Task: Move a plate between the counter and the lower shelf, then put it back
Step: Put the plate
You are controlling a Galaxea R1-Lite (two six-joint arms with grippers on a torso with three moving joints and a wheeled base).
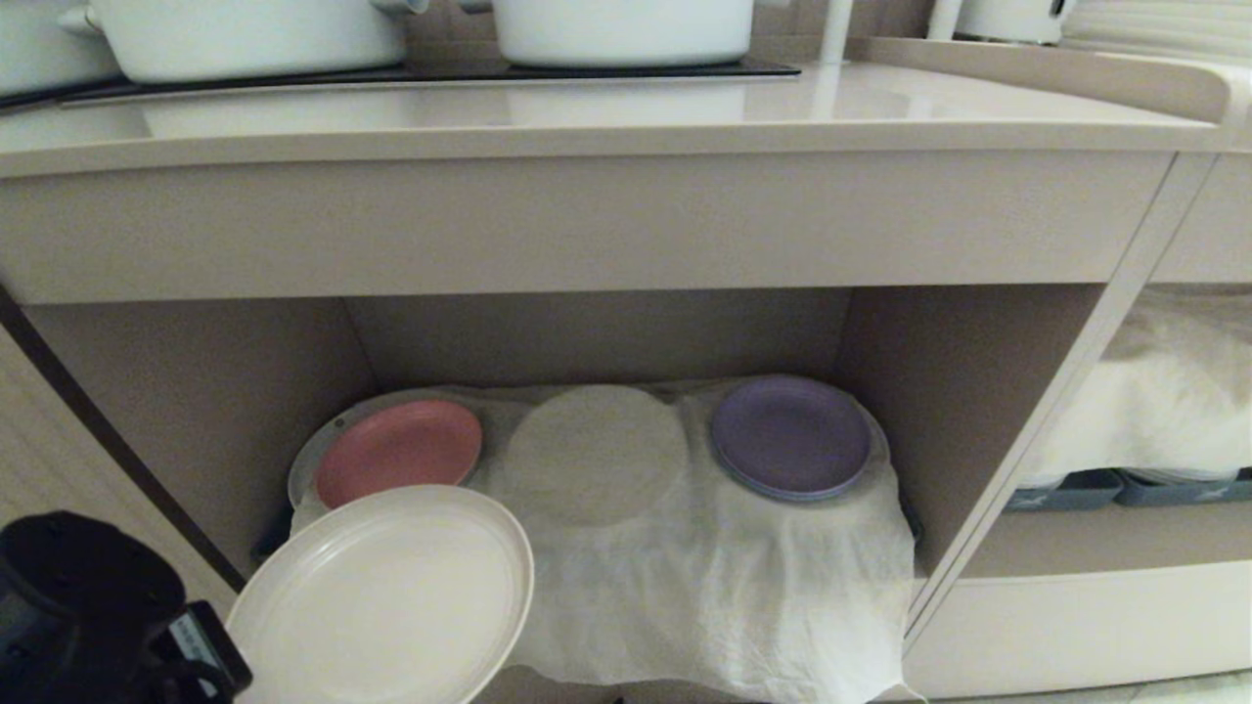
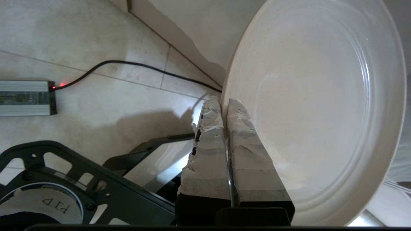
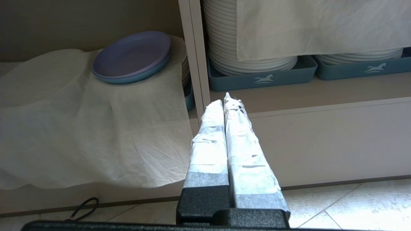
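The plate [image 1: 381,596] is round and cream with a ridged rim. It hangs tilted in the air just in front of the lower shelf [image 1: 196,391], at its left end, over the hanging edge of the wrinkled off-white cloth [image 1: 724,577]. My left gripper [image 2: 224,104] is shut on the rim of the plate [image 2: 321,112], one taped finger on each face. Its black wrist [image 1: 88,606] fills the bottom left corner of the head view. The counter [image 1: 587,117] runs above the niche. My right gripper [image 3: 224,99] is shut on nothing, low before the post between the two niches.
On the cloth lie a pink plate [image 1: 401,450], a cloth-covered round shape [image 1: 597,450] and a purple plate [image 1: 790,435]. White pots [image 1: 245,34] stand on the counter. Stacked white plates [image 3: 253,48] sit in blue-grey trays to the right. A black cable [image 2: 128,64] and a metal box [image 2: 25,98] lie on the floor.
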